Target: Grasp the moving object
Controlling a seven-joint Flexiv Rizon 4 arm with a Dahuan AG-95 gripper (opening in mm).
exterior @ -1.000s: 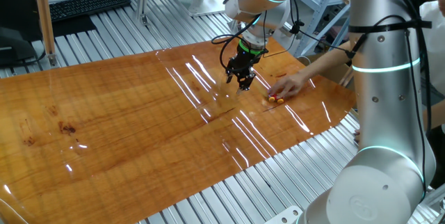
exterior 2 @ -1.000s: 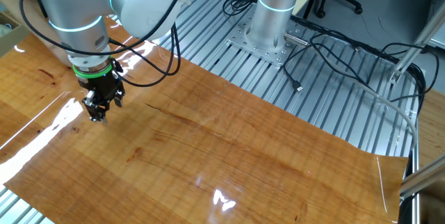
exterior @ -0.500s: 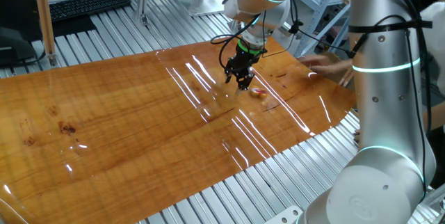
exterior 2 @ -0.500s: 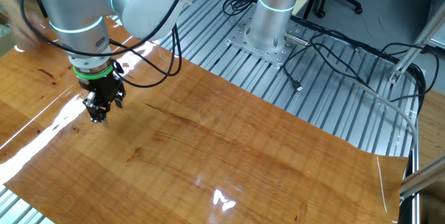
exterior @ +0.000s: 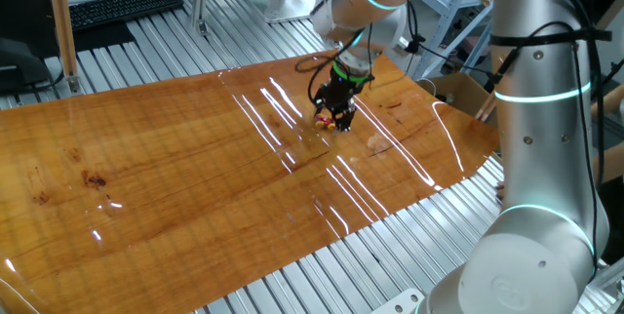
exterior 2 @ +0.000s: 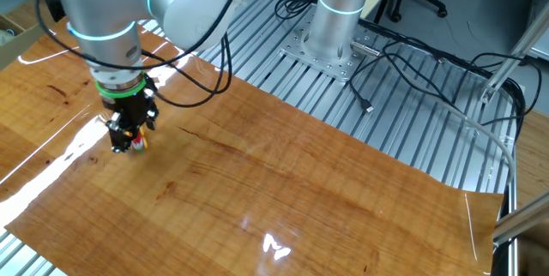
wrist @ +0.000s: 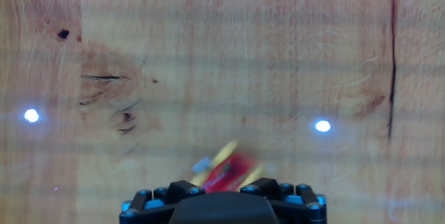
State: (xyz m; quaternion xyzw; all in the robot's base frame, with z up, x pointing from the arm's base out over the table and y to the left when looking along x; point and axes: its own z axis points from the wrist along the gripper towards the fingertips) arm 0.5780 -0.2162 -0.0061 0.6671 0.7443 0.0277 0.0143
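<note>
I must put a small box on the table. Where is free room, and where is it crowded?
The wooden tabletop is bare from the gripper toward the keyboard side. It is crowded only at the gripper, where the toy figure lies.

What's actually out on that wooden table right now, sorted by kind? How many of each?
Toy figure: 1, blurred, red and yellow
Robot gripper: 1, right over the toy
Wooden tabletop: 1
Total: 3
</note>
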